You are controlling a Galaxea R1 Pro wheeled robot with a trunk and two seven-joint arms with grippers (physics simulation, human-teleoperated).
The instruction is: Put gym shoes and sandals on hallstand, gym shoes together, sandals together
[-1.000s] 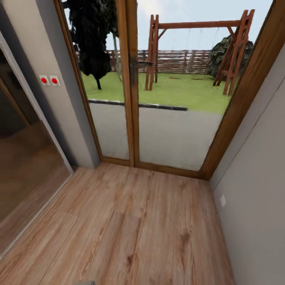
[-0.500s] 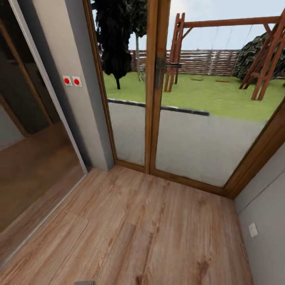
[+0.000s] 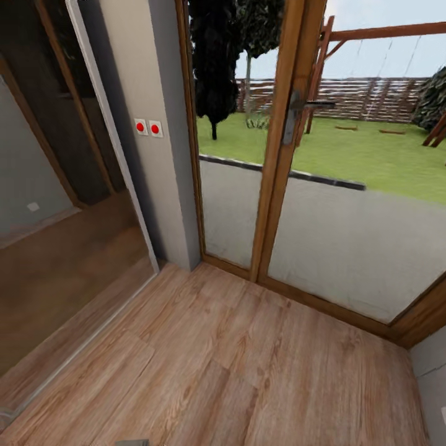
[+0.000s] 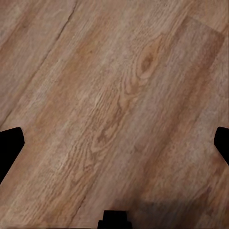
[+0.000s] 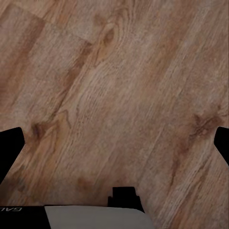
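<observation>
The corridor floor (image 3: 223, 365) of light-brown wood-grain planks spreads in front of me in the head view. The gym shoes, the sandals and the hallstand are out of view. My left gripper (image 4: 114, 143) hangs over bare planks, its dark fingertips (image 4: 9, 145) far apart at the picture's two sides, open with nothing between them. My right gripper (image 5: 114, 143) is also open over bare planks, with its fingertips (image 5: 9, 145) spread just as wide.
A wood-framed glass door (image 3: 279, 186) with a dark handle (image 3: 310, 106) closes the corridor's end, with a garden behind it. A grey wall pier (image 3: 155, 186) carries two red-dot switches (image 3: 147, 127). A glossy sliding panel (image 3: 62, 260) runs along the left. A grey wall (image 3: 433, 384) stands at the right.
The whole head picture has shifted to the right, so the camera has turned left. More of the glossy panel on the left shows, and less of the right wall.
</observation>
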